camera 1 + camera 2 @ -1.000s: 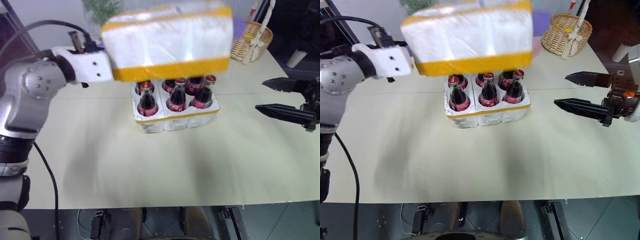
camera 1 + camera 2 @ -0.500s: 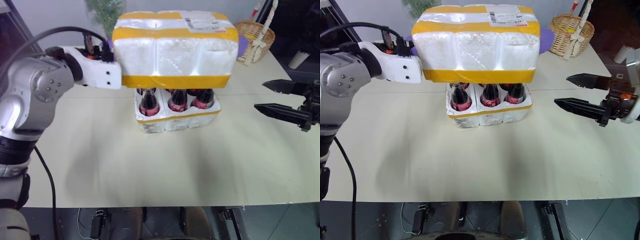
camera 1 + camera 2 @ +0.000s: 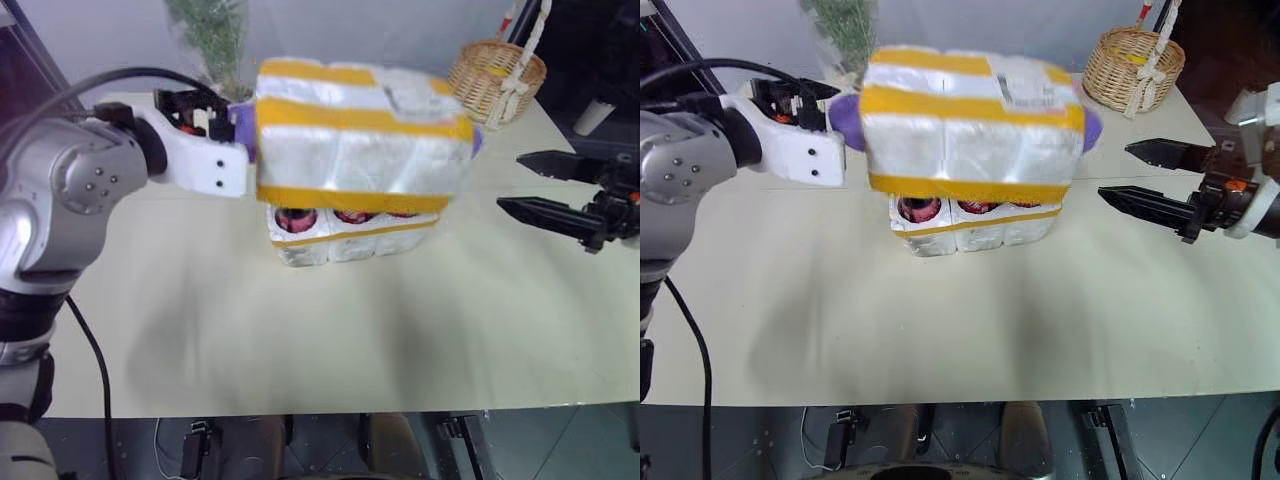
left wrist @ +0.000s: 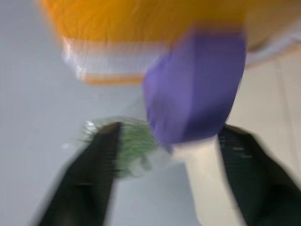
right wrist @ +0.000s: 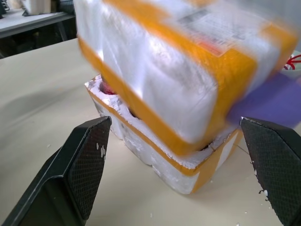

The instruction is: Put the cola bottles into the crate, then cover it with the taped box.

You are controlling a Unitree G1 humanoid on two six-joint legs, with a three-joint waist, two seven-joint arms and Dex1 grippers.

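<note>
The taped box (image 3: 970, 130), white styrofoam with wide yellow bands and a paper label, sits tilted and blurred over the crate (image 3: 975, 232). Of the cola bottles (image 3: 919, 208) I see only red labels under the box's lower edge. A purple tab (image 4: 193, 89) sticks out of the box's left end. My left gripper (image 3: 820, 100) is beside that tab, and its fingers (image 4: 94, 174) stand wide apart below it, open and holding nothing. My right gripper (image 3: 1114, 170) hovers open to the right of the crate, level with it, and its fingers (image 5: 84, 160) frame the box and crate.
A wicker basket (image 3: 1135, 65) stands at the back right of the table, and a green plant (image 3: 840, 25) at the back left. A white cup (image 3: 598, 115) is off the table's right side. The pale tabletop (image 3: 960, 320) stretches toward me.
The taped box has dropped from level above the bottles onto them, now tilted and hiding their caps. My left gripper has opened and moved a little toward me. The right gripper has stayed put.
</note>
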